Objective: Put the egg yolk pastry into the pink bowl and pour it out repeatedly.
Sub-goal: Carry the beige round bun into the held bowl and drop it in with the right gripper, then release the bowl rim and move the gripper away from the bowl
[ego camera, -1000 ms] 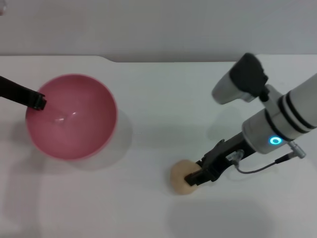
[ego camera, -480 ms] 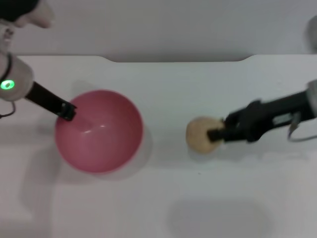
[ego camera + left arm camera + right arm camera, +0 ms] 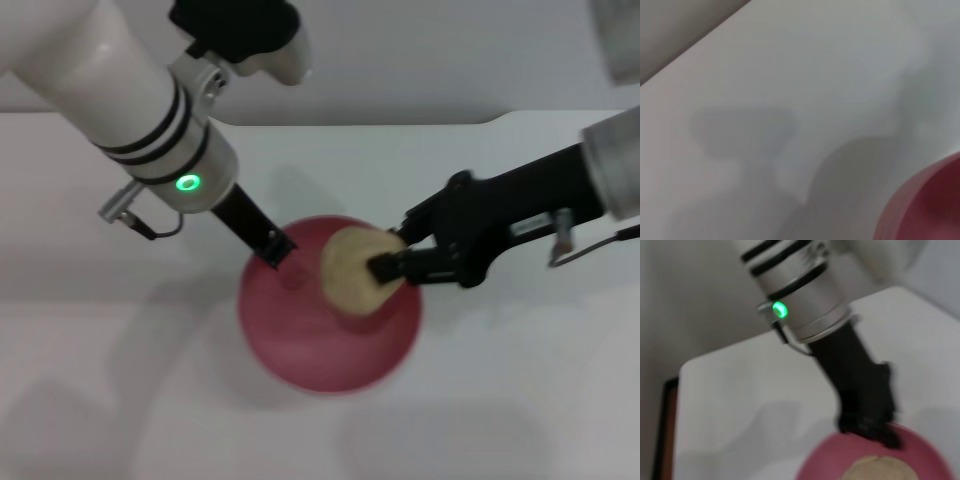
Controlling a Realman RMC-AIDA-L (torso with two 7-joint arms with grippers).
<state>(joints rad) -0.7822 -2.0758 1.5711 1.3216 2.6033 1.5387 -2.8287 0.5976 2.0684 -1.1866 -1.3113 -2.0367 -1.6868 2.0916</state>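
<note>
Pastry (image 3: 350,280), clamped in the right gripper (image 3: 385,267), now hangs over the bowl (image 3: 300,350), moved from the left by the rim-pinching left gripper (image 3: 277,249), ready to drop.

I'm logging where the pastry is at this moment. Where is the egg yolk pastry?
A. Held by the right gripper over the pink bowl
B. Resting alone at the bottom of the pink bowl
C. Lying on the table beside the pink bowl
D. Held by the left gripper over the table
A: the right gripper is shut on the egg yolk pastry above the pink bowl, whose rim the left gripper holds.
</note>
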